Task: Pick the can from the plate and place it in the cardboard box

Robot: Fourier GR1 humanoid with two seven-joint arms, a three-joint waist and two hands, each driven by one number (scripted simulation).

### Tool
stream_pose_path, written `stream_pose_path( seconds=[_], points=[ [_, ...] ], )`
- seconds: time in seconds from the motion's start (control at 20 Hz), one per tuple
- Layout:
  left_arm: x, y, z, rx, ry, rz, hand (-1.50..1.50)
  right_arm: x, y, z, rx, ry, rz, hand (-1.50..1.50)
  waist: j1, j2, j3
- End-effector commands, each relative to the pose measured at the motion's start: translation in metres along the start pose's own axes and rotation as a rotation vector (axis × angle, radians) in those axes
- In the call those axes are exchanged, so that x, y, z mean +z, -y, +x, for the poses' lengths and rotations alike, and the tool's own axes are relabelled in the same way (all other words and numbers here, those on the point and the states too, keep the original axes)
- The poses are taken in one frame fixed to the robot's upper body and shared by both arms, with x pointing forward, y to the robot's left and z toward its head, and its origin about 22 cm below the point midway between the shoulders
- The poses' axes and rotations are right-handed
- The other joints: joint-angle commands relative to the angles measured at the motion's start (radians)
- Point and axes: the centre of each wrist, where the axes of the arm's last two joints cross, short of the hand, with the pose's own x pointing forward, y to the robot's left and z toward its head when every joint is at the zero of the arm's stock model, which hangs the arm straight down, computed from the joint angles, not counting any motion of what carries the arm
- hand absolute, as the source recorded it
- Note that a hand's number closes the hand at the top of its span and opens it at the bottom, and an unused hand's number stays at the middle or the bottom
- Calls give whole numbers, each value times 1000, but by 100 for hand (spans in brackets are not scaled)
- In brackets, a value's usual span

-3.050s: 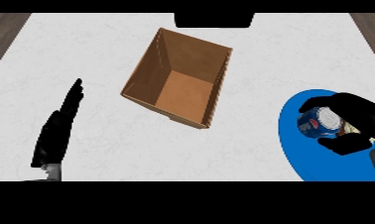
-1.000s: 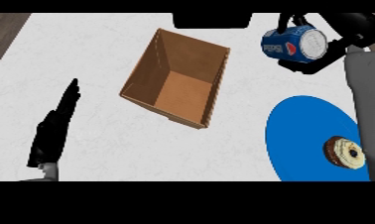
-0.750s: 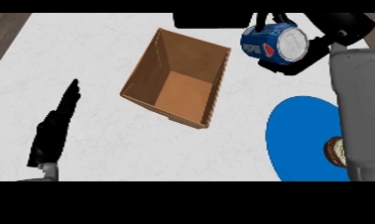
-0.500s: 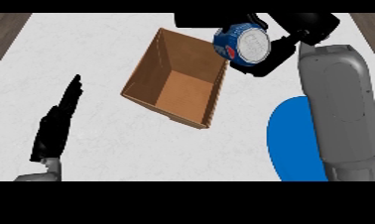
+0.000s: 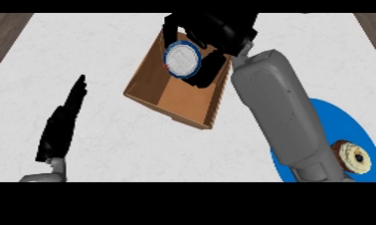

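Head view: my only angle, looking steeply down on the pale counter (image 5: 95,45).
Right hand: the right hand (image 5: 220,30) hung over the far end of the cardboard box (image 5: 147,77), with fingers and thumb curled round the can (image 5: 182,59), a wrap-around hold that suited carrying a round thing.
Can: it was off the plate (image 5: 345,129) and sat in that hold above the box's open top. It was tipped so its silvery end faced up at me. I could not tell whether it had dipped below the rim.
Cardboard box: it stood near the counter's middle, askew to the counter's edges, open side up, and what showed of its floor was bare.
Right forearm: the grey right forearm (image 5: 275,104) ran from the lower right up past the box's right wall. The reach looked long because box and plate lay well apart.
Plate: blue, at the counter's right edge, partly covered by the forearm.
Doughnut: the doughnut (image 5: 356,155) lay on the plate's near side, no part of the job.
Left hand: the left hand (image 5: 62,124) rested near the counter's left edge, fingers straight and together, holding nothing.
Stage: to my eye the carry was nearly done, and only lowering and letting go remained.
Risk: the can sat close to the far wall, so I judged that a release there might clip the rim.
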Motion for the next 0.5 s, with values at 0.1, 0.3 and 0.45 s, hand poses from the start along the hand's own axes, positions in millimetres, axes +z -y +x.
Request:
stream_pose_path(
  seconds=[0.1,0.3,0.45],
  points=[
    [2,-11,5,-5,-1,-2,0,-27,-46,-11,46,-92,69,150,11,3,0],
    [8,13,6,-9,5,-22,0,-41,-58,-11,-26,-188,69,-150,20,3,0],
    [5,6,-6,-12,15,-21,0,-36,-90,-20,-50,-169,59,-150,16,3,0]
  ],
)
